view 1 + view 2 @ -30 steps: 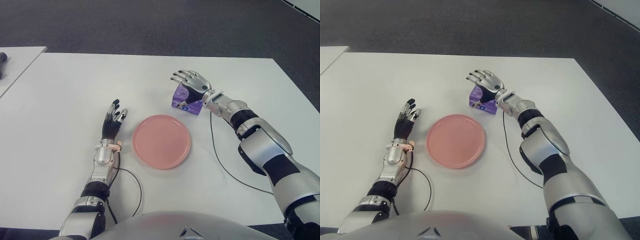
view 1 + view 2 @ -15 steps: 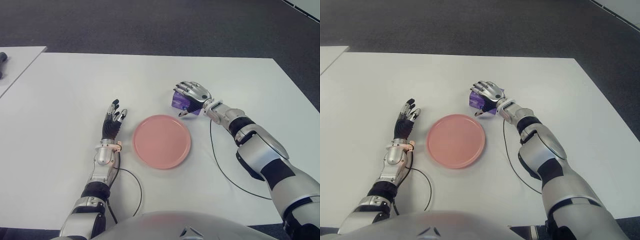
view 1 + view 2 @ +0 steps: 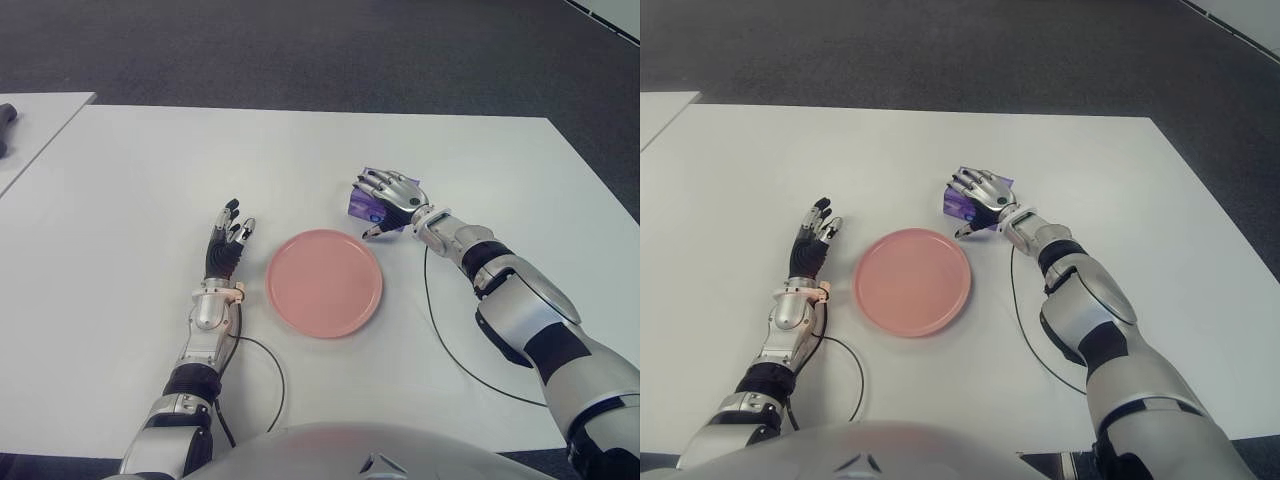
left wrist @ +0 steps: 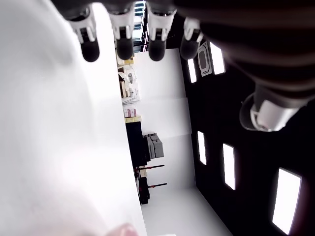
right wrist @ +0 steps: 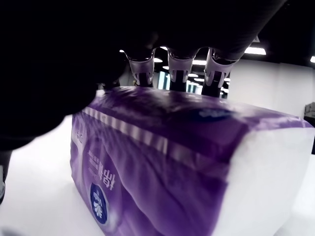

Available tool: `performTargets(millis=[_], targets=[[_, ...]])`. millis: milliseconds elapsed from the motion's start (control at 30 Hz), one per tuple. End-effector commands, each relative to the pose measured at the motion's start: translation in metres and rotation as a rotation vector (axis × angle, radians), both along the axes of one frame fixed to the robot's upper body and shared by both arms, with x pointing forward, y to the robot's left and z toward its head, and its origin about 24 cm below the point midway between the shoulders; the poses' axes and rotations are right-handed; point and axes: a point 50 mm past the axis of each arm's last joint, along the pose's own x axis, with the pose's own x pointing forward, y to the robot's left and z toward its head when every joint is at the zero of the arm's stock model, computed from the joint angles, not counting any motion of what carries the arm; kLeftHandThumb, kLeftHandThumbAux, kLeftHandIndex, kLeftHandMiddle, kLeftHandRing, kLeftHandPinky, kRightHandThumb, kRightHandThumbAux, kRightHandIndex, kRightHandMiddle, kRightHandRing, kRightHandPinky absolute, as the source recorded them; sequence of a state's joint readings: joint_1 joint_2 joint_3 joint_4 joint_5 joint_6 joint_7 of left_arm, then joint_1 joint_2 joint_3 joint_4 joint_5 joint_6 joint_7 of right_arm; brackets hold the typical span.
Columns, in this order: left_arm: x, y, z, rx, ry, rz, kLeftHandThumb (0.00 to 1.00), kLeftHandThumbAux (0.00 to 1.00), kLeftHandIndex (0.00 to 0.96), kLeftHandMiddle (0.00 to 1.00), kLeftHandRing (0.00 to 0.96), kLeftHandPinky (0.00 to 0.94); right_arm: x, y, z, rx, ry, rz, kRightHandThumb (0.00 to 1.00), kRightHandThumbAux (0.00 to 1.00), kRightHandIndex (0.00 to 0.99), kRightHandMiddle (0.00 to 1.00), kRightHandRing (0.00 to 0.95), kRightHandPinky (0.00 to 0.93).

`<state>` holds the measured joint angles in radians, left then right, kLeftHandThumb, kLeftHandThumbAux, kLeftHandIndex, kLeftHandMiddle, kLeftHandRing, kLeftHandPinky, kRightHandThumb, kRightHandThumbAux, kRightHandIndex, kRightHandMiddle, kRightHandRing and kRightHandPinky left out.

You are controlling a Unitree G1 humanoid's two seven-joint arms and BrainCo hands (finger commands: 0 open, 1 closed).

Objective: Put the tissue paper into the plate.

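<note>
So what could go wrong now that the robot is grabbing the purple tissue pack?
1. The right robot hand has its fingers draped over the top of the tissue pack. The soft wrapper might squash or slip out when lifted.
2. The pack sits on the table just beyond the pink plate. A low carry could bump the rim and push the plate.
3. The left robot hand, open beside the plate's left side, isn't steadying it.

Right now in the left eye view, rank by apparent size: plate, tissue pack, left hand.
1. plate, clearly largest.
2. left hand, open, left of the plate.
3. tissue pack, smallest visible, but the right hand wrapped over it covers much of it, so 2 versus 3 is unsure.
</note>
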<state>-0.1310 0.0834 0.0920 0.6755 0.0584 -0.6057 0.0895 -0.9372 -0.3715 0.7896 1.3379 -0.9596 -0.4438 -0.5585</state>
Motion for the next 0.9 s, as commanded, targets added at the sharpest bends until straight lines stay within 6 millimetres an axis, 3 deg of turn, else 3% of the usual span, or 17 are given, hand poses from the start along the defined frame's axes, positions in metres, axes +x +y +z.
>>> performTargets(millis=[33, 900], targets=[[-0.013, -0.001, -0.019, -0.008, 0.104, -0.010, 0.000, 0.419, 0.000, 0.000, 0.000, 0.000, -0.008, -0.013, -0.016, -0.002, 0.066, -0.059, 0.159, 0.449, 0.000, 0.033, 0.000, 0.000], [-0.013, 0.002, -0.018, -0.001, 0.094, -0.025, 0.000, 0.454, 0.000, 0.000, 0.000, 0.000, -0.036, -0.039, -0.050, 0.090, 0.209, -0.157, 0.223, 0.490, 0.000, 0.039, 0.003, 0.000]])
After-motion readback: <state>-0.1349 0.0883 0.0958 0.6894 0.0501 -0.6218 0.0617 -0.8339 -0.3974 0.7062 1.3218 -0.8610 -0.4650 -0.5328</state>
